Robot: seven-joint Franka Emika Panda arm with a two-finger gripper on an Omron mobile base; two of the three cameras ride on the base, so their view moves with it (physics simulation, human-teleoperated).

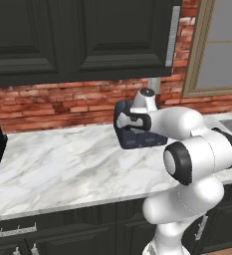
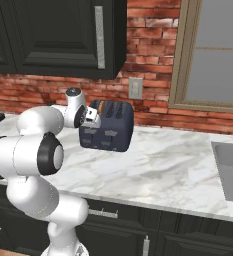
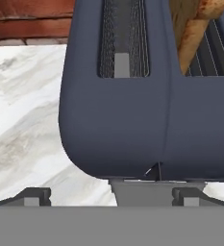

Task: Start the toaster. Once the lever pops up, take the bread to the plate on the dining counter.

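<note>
My pincer (image 3: pixel 111 194) hangs wide open just at the toaster (image 3: pixel 132 110), and since I can't quite see its lever, my push may slip off it.

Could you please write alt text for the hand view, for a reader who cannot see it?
A dark navy toaster seen close up from above, its left slot empty and a golden-brown bread slice standing in the right slot. It sits on a white-grey marble counter before a red brick wall. The open gripper has its dark fingertips at the bottom edge, just short of the toaster.
</note>
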